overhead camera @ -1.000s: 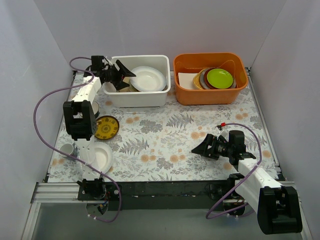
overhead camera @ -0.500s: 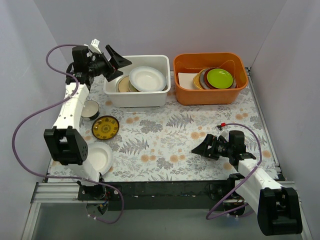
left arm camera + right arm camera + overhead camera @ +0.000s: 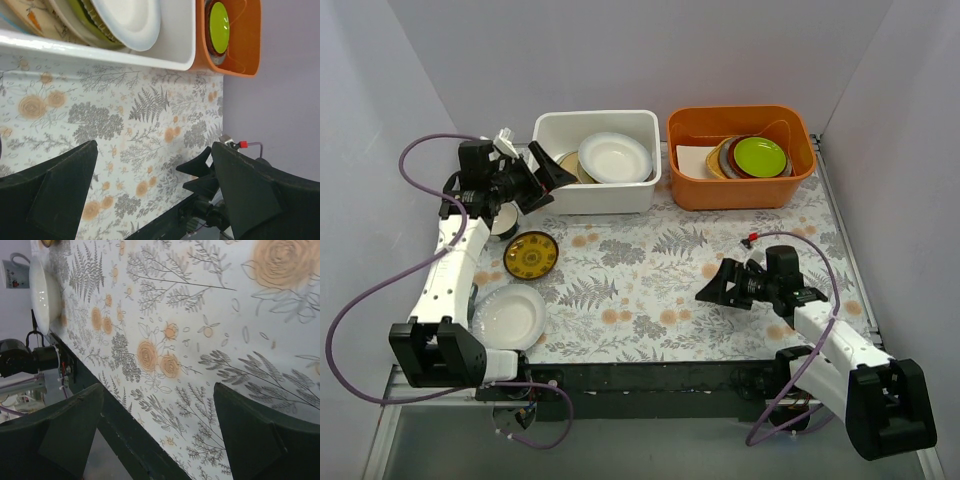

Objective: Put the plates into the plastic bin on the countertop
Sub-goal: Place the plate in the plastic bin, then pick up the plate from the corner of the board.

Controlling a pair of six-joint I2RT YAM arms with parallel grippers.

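The white plastic bin (image 3: 642,192) stands at the back left of the countertop (image 3: 650,265). It holds a plain white plate (image 3: 615,157) on top of several other plates (image 3: 567,164); these also show in the left wrist view (image 3: 130,17). A small dark-yellow patterned plate (image 3: 531,255) and a plain white plate (image 3: 510,315) lie on the cloth at the left. My left gripper (image 3: 548,178) is open and empty, just left of the bin's front left corner. My right gripper (image 3: 712,290) is open and empty, low over the cloth at the right.
An orange tub (image 3: 740,185) beside the bin holds a stack topped by a lime-green plate (image 3: 760,155). A small dark cup (image 3: 503,222) stands by the left arm. A mug (image 3: 15,272) shows at the left edge. Walls enclose the countertop.
My left gripper has drawn back from over the bin to its left front corner, open and empty. The left arm has swung toward the near left edge. My right gripper has shifted slightly left.
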